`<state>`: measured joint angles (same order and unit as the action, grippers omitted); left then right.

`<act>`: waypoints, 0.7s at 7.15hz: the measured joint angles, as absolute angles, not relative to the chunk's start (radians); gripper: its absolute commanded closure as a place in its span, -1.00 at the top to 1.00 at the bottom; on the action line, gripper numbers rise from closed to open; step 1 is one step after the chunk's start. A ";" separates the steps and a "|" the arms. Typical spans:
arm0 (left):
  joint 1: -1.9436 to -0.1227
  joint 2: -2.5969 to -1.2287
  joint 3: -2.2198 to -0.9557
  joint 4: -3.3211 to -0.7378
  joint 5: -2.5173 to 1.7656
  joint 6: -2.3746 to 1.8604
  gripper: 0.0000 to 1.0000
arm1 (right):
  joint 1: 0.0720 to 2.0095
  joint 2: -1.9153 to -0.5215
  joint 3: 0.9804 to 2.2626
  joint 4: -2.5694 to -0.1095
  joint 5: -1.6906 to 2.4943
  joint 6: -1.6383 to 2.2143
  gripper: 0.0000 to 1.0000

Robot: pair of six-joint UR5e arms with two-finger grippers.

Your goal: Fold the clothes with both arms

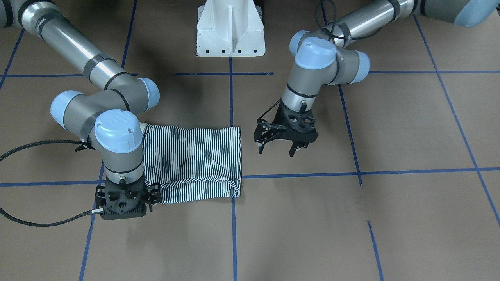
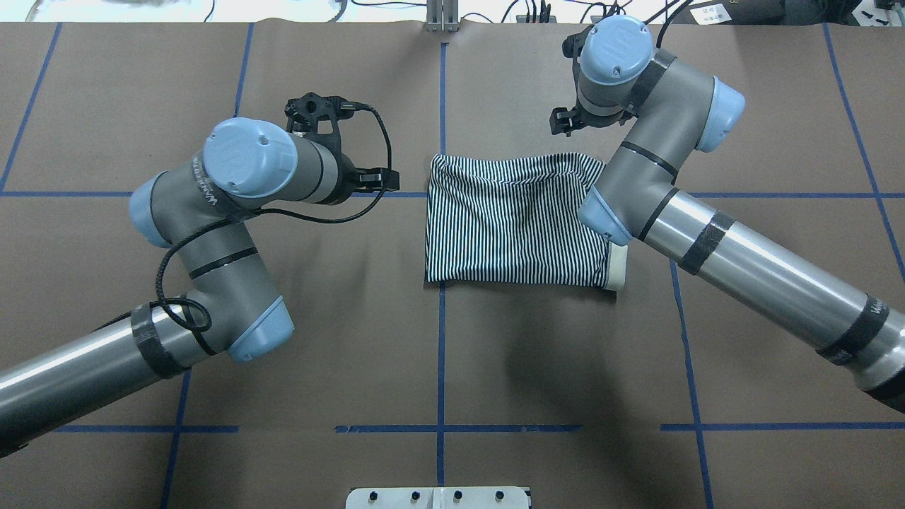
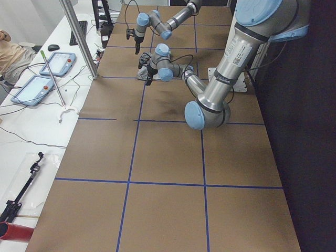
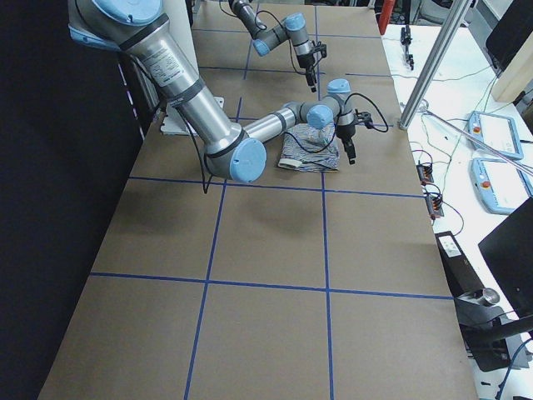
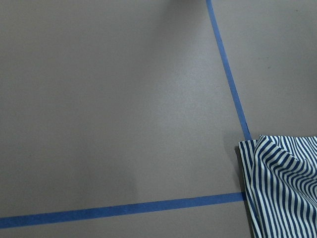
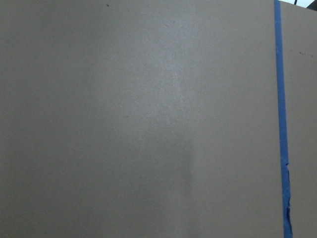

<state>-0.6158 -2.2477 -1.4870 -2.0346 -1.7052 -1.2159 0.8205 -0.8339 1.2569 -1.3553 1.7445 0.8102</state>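
Polo shirt [image 1: 191, 160] is folded into a rough rectangle, flat on the bench [image 1: 351, 234], on the robot's right of the centre blue tape line [image 1: 233, 234]. One short edge runs along that line. A cross tape line passes under the cloth. There's a wrinkle ridge near the operator-side edge. The cream collar [image 2: 617, 267] pokes out at the end nearest the right arm [image 2: 742, 268].

Left pincer [image 1: 276, 151]: jaws spread wide with nothing between them. It is in the air just off the shirt's centre-line edge, clear of the fabric. The left wrist view shows only a striped corner at lower right, the rest bare bench and tape.

Right pincer [image 1: 123, 203]: pointing down at a tilt at the shirt's operator-side corner, at the collar end. Its body hides one of the fingertips in the front view, and the wrist blocks them in the overhead view. Can't tell the jaw gap, or whether it touches the cloth. The right wrist view shows just bare bench and one tape strip, no fabric.

Left arm [image 2: 233, 233] is bent at the elbow over bare bench, well apart from the right arm. White pedestal base [image 1: 230, 31] is at the robot side, centred.
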 measured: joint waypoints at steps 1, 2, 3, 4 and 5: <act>-0.600 -2.324 -1.402 -2.021 -1.701 -1.265 1.00 | 0.826 -0.847 1.285 -1.356 1.763 0.810 1.00; -0.582 -2.389 -1.324 -2.014 -1.690 -1.303 1.00 | 0.831 -0.858 1.302 -1.356 1.770 0.809 1.00; -0.560 -2.436 -1.267 -2.012 -1.673 -1.333 1.00 | 0.833 -0.867 1.313 -1.356 1.773 0.808 1.00; -0.544 -2.479 -1.215 -2.010 -1.663 -1.356 1.00 | 0.835 -0.879 1.326 -1.356 1.774 0.808 1.00; -0.534 -2.522 -1.157 -2.011 -1.659 -1.372 1.00 | 0.836 -0.891 1.337 -1.356 1.775 0.807 1.00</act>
<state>-0.5337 -2.5221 -1.1573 -2.0105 -1.6587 -1.3716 0.8364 -0.8905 1.3371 -1.3560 1.7746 0.8069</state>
